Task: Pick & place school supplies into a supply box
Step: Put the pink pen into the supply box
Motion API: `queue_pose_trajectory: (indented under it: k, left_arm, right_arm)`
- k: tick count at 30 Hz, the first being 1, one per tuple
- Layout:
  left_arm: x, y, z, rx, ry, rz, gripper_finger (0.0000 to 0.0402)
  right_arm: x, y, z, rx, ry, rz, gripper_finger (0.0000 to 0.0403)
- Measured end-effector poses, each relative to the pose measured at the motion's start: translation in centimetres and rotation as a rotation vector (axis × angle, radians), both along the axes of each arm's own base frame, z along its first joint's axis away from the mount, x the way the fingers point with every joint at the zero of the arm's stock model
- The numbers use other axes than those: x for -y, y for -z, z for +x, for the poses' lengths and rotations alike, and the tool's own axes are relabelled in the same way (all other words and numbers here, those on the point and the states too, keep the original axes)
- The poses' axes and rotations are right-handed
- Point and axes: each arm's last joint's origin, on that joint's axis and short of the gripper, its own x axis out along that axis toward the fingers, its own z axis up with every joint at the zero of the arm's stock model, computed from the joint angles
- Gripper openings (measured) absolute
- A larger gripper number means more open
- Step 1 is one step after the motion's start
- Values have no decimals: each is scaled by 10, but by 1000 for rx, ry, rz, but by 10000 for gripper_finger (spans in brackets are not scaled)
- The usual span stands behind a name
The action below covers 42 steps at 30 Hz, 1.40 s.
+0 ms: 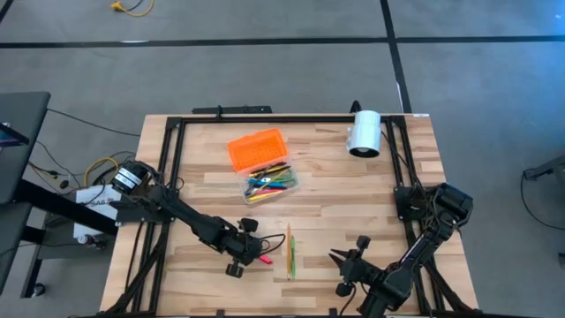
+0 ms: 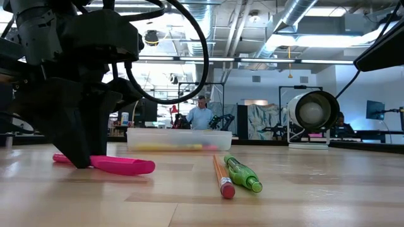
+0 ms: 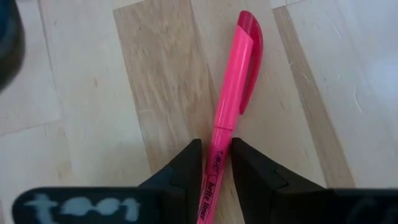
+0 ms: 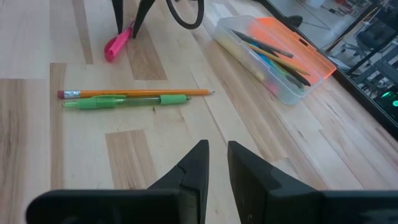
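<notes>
**One pink highlighter pinched low on its barrel**

One pink highlighter (image 3: 227, 118) lies flat on the table (image 1: 353, 212), near the pencil (image 2: 220, 176) and green pen (image 2: 242, 173), well apart from the supply box (image 1: 269, 181). It is straddled by the left gripper (image 3: 216, 158), whose fingers are nearly touching the barrel below the cap; a firm hold cannot be confirmed. It is judged light, stiff and smooth, so a mid-barrel grip is advised against slipping. Narrowly parted and empty, the right gripper (image 4: 216, 163) is held above bare wood.
</notes>
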Motion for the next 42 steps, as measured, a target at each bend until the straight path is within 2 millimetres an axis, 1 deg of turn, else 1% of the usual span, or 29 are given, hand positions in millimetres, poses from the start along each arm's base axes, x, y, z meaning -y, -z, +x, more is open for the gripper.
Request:
queue_pose_trajectory:
  k: [6,13,18,27,34,38,42]
  left_arm:
    - [0,0,0,3,3,2,71]
    - [1,-1,1,22,102,42,71]
    - [2,-4,4,30,125,39,71]
    - [2,-6,6,26,218,72,71]
    - [-5,-6,9,10,200,46,71]
    - [-6,3,12,-7,162,67,61]
    - [-5,12,16,-12,137,82,37]
  right_arm:
    - [0,0,0,0,0,0,54]
    - [0,0,0,0,0,0,54]
    - [0,0,0,0,0,0,54]
    - [0,0,0,0,0,0,54]
    - [0,0,0,0,0,0,54]
    - [0,0,0,3,0,5,54]
    - [-1,0,0,3,0,8,54]
